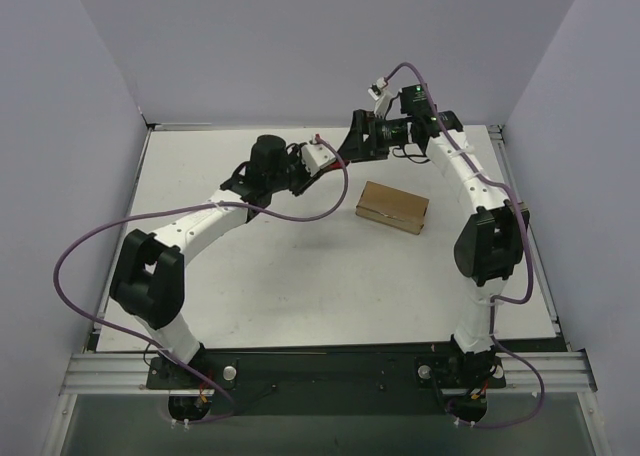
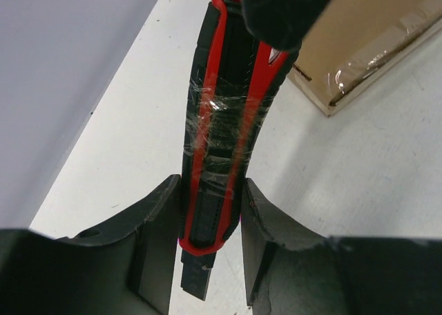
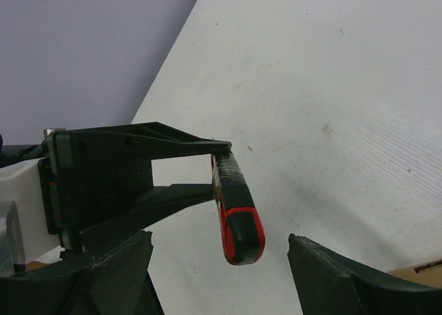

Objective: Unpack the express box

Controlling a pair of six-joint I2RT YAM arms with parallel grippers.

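The express box [image 1: 393, 206], a small tan carton with a taped seam, lies shut on the white table right of centre. It also shows in the left wrist view as the express box [image 2: 366, 39] beyond the knife. A red-and-black utility knife [image 2: 217, 135] is held off the table. My left gripper [image 2: 212, 185] is shut on its blade end, with a short dark blade sticking out below the fingers. My right gripper [image 3: 221, 273] is open. The knife's rounded tail [image 3: 240, 225] hangs between its fingers without touching either. Both grippers meet above the far middle of the table, left gripper [image 1: 330, 162] and right gripper [image 1: 352, 144].
The white table [image 1: 250, 276] is walled by grey panels at the back and sides. Purple cables loop off both arms. The box lies just in front of and to the right of the grippers.
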